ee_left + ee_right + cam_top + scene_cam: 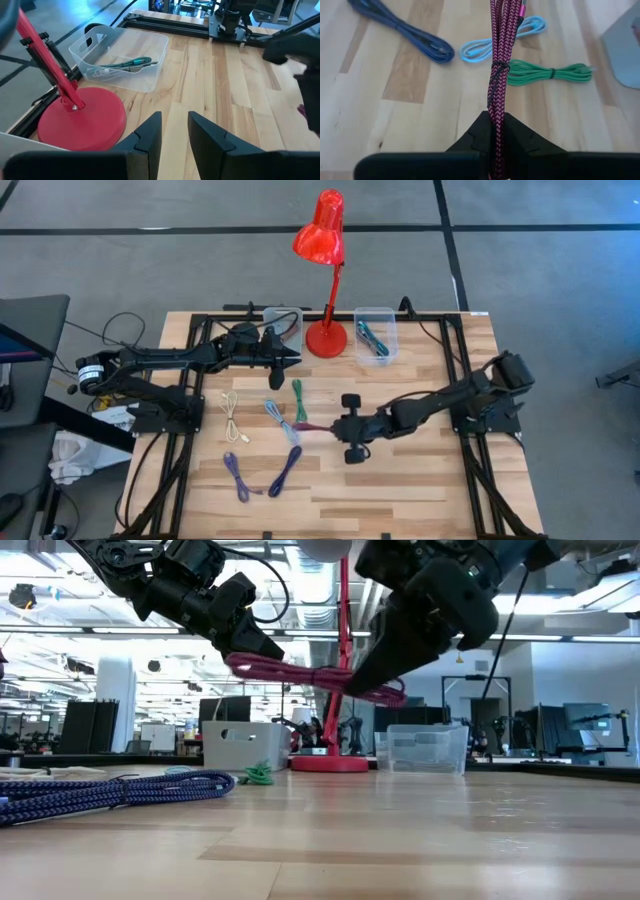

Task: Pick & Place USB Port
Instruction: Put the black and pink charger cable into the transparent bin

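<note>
A pink braided USB cable (pixel 498 55), coiled into a long bundle with a dark tie, is in my right gripper (pixel 495 131), which is shut on it above the table's middle (pixel 335 427). In the low view the pink cable (pixel 320 675) shows clear of the wood. My left gripper (pixel 174 125) is open and hovers near the red lamp's base (pixel 82 117), touching nothing. Green (pixel 299 398), light blue (pixel 278 415), cream (pixel 232 415), purple and dark blue cables (pixel 262 475) lie flat on the table. My right gripper pinches the pink cable between its two fingers at the bundle's near end (pixel 496 112), several strands together. The fingers come from the table's right and lie along the bundle. It is lifted clear and sticks out roughly level toward the table's left (pixel 250 665).
A grey-white bin and a clear plastic bin stand at the far edge either side of the lamp. The right bin (pixel 375 332) holds a teal cable (pixel 132 62); the left bin (pixel 284 323) sits beside my left gripper. The red lamp (pixel 325 240) stands between them. Bare wood lies toward the near edge.
</note>
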{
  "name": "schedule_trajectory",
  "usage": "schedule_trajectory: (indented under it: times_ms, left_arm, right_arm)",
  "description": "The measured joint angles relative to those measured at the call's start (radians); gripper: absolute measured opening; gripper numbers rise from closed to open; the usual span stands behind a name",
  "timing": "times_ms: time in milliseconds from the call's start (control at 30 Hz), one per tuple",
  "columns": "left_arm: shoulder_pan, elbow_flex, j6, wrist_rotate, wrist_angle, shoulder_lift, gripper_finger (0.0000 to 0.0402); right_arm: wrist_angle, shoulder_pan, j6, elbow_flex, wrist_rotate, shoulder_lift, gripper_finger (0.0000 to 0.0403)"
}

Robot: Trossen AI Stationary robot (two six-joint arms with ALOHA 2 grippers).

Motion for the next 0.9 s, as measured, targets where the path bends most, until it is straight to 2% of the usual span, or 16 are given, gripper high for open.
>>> schedule_trajectory:
  times_ms: [467,900]
  left_arm:
    - [0.0,0.0,0.003,0.0,0.0,0.0,0.0095]
    - [0.0,0.0,0.003,0.0,0.0,0.0,0.0095]
  right_arm:
    - [0.034,-0.098,-0.034,-0.126,0.072,-0.161,0.0021]
    - [0.103,-0.21,-0.04,-0.246,0.079,-0.291,0.0021]
